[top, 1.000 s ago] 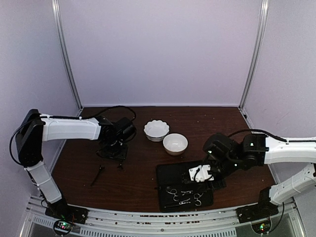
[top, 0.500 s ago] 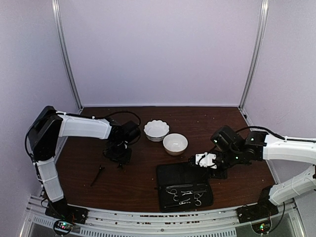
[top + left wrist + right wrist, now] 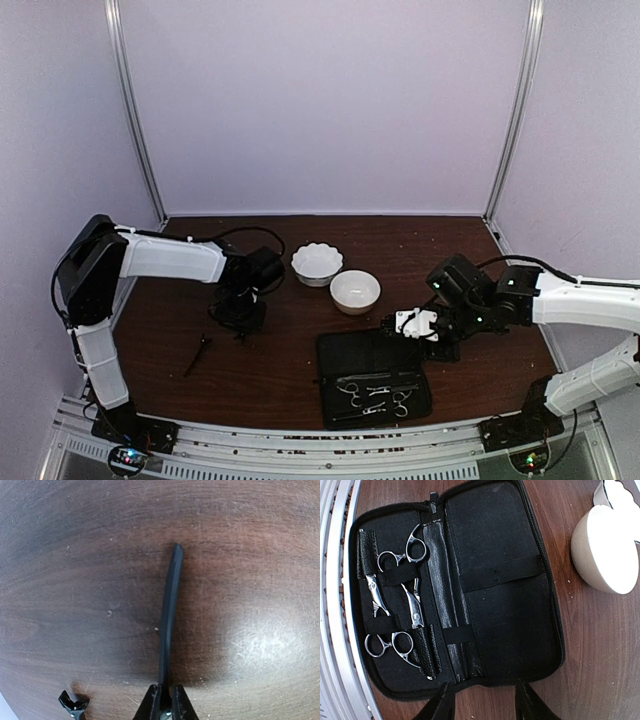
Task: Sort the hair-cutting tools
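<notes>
A thin black clip (image 3: 170,615) lies on the brown table, and my left gripper (image 3: 165,705) is partly open around its near end. In the top view that gripper (image 3: 240,312) is down at the table left of the bowls. A second black clip (image 3: 197,354) lies nearer the front left. Two silver scissors (image 3: 375,597) (image 3: 414,605) sit strapped in the front half of the open black zip case (image 3: 500,580). My right gripper (image 3: 485,705) hangs open over the case's edge with nothing between its fingers; from above it (image 3: 395,327) is at the case's far right corner.
A scalloped white bowl (image 3: 316,262) and a plain white bowl (image 3: 355,290) stand behind the case (image 3: 375,375). The plain bowl (image 3: 607,550) is close to the case's far edge. A metal rail (image 3: 300,445) runs along the table's front edge.
The left gripper has shifted slightly right and partly closed around the black clip. The right gripper has pulled back from over the case to its far edge, still open.
</notes>
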Motion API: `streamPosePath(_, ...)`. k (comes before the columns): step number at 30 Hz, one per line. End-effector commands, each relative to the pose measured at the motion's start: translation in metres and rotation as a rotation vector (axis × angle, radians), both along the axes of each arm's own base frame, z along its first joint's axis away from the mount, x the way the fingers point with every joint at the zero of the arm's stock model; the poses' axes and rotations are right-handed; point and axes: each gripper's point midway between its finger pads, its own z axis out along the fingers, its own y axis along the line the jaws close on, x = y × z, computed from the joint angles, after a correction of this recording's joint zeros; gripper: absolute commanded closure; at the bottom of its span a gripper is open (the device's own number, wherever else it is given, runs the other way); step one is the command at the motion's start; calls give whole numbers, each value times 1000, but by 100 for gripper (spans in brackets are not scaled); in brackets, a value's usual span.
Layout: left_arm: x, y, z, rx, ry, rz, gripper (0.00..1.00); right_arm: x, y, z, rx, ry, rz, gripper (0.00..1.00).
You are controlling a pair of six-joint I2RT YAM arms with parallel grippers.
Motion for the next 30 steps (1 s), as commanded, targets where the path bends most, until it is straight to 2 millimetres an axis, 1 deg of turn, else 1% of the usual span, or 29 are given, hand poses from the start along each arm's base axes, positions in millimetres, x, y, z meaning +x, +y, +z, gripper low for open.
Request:
streamPosePath(1,1,14,-3,36,11,7,88,5,0,1,1,-15,-13,58)
streamPosePath(2,2,16,-3,41,12,8,85,4,0,0,-1,-13,-13,58)
streamPosePath(6,8,19,-1,55,0,-3,83,5,-1,-1,-4,-16,-16,58)
streamPosePath(7,10,19,0,61,0,-16,77,5,-1,-1,-5,-16,-16,58)
streamPosePath(8,12,20,1,71,-3,-21,73,5,-1,-1,-5,-16,-16,58)
streamPosePath(9,13,22,2,86,-4,-26,73,5,-1,-1,-8,-15,-17,58)
streamPosePath(11,15,23,3,101,-5,-38,74,5,-2,-2,-12,-15,-16,58)
streamPosePath(14,15,22,3,102,-1,-50,79,6,-2,-3,-13,-18,-18,58)
streamPosePath(19,14,19,0,82,15,-65,79,6,-2,-3,-16,-19,-18,58)
streamPosePath(28,19,11,-3,59,22,-103,79,7,-2,-4,-20,-23,-20,58)
streamPosePath(30,19,9,-3,55,26,-115,82,7,-3,-4,-22,-24,-22,58)
